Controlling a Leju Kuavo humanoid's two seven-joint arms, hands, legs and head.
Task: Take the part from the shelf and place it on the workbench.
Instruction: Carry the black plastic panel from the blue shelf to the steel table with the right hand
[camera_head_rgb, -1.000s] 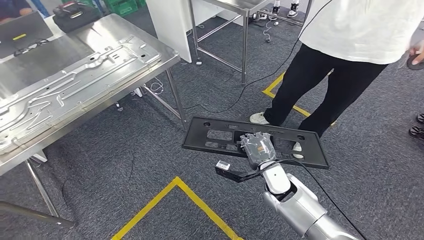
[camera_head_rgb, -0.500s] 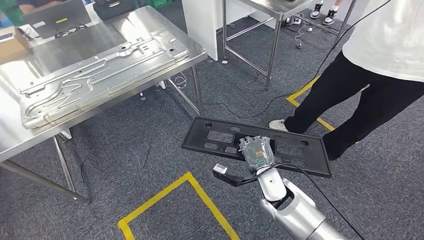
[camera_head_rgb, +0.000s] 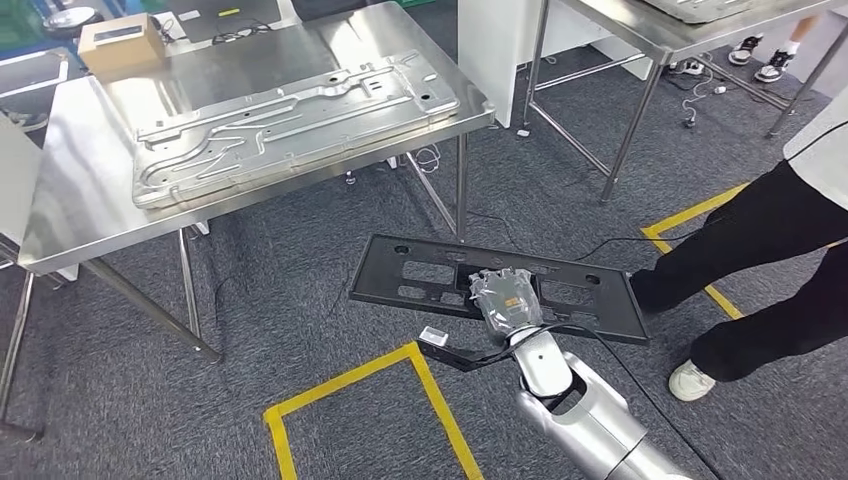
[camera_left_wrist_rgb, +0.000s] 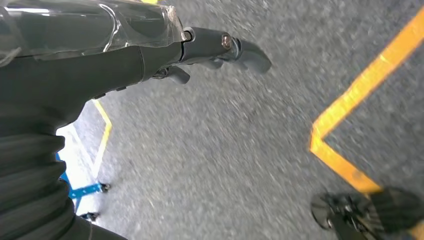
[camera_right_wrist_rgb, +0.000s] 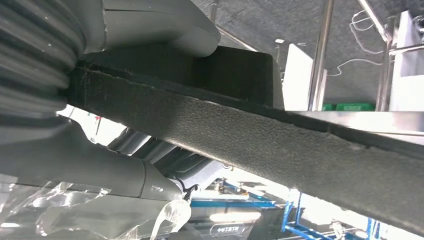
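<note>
**Right hand carrying black panel, workbench ahead**

Right hand (camera_head_rgb: 508, 300), lower centre of the head view, grips the black panel (camera_head_rgb: 430, 272) at the middle of its near long edge; the right wrist view confirms it, with the thumb (camera_right_wrist_rgb: 150, 22) on one face of the panel (camera_right_wrist_rgb: 300, 150) and fingers on the other. The panel is held off the grey carpet, roughly flat, its long axis running across the frame from left of centre to right of centre.

Left hand (camera_left_wrist_rgb: 220, 47) hangs over the carpet and a yellow tape line (camera_left_wrist_rgb: 360, 100); fingers are curled, nothing in them.

Workbench (camera_head_rgb: 70, 215) fills the upper left of the head view and already carries a large pressed metal sheet (camera_head_rgb: 290, 120). A cardboard box (camera_head_rgb: 120, 42) sits at its far left corner. A person's legs (camera_head_rgb: 760, 230) stand at the right edge.

Handling, as judged: the panel looks like thin moulded plastic with many cut-outs, so probably light and fairly stiff, perhaps flexing at the ends. Being long and held one-handed at mid-edge, it could tip or swing about the grip. A hold near the middle seems right for balance. Textured surface, so slip seems unlikely.
</note>
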